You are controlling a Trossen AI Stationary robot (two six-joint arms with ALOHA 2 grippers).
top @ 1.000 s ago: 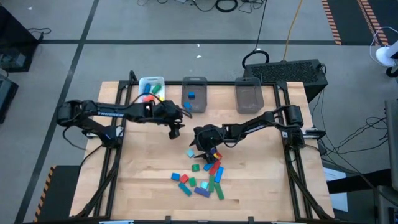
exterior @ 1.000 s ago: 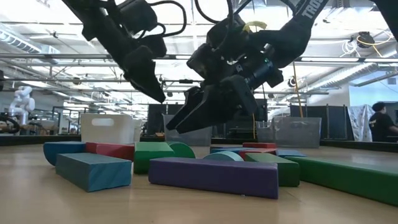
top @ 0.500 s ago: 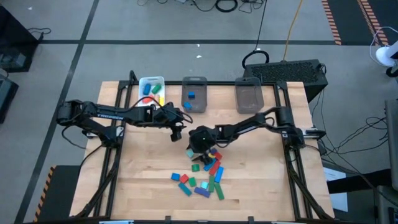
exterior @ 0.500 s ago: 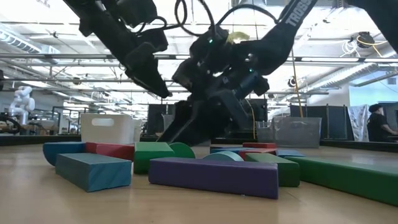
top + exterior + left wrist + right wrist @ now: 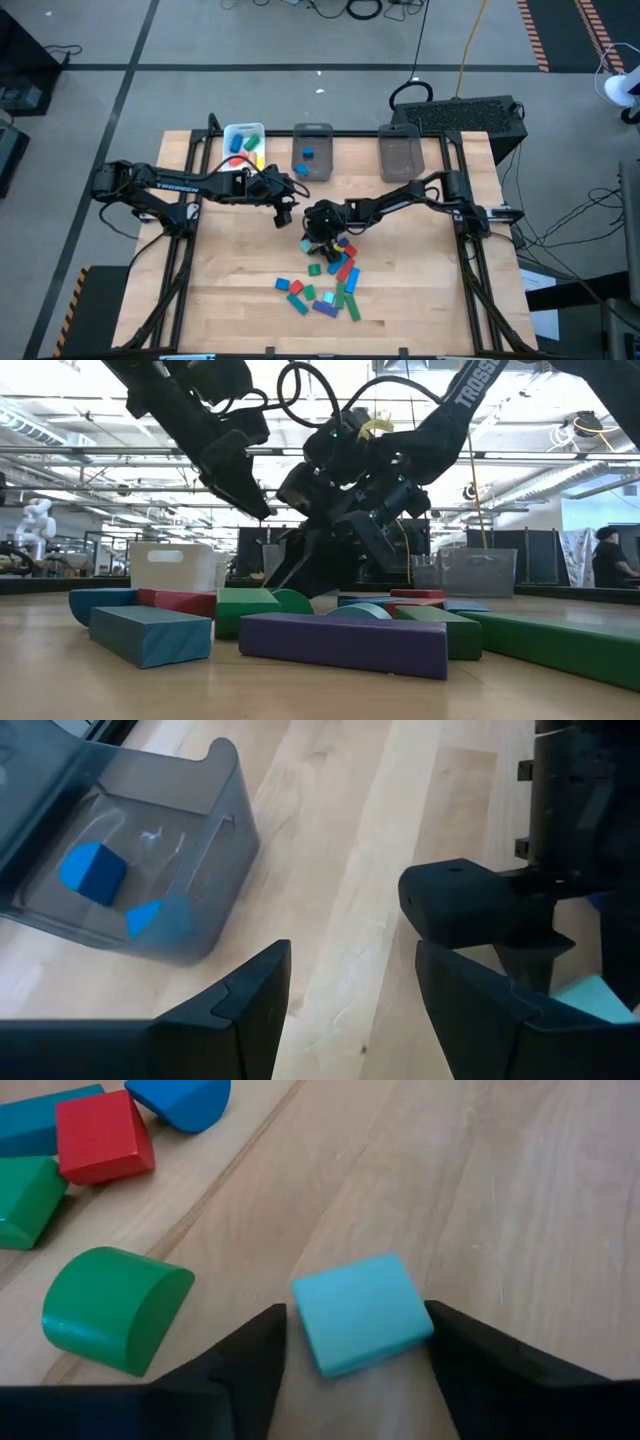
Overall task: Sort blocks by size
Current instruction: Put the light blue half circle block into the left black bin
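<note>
From above, the counter (image 5: pixel 230 290) carries three containers along its far edge: a white tray (image 5: pixel 243 131) with blocks in it, a grey bin (image 5: pixel 312 152) holding blue blocks, and a second grey bin (image 5: pixel 399 153). The loose blocks (image 5: pixel 325 285) lie scattered from the counter's middle toward its near edge. The left gripper (image 5: pixel 285 211) hovers near the first grey bin; the right gripper (image 5: pixel 318 236) is low over the far end of the scatter.

At counter height, a purple bar (image 5: pixel 345 641), a teal block (image 5: pixel 150 633) and a green bar (image 5: pixel 550 642) lie nearest.

The left wrist view shows its jaws apart and empty beside the grey bin (image 5: pixel 130 870).

The right wrist view shows its jaws spread either side of a light teal block (image 5: pixel 360 1313), close to its sides; a green half-round block (image 5: pixel 112 1308) and a red cube (image 5: pixel 102 1137) lie nearby.
</note>
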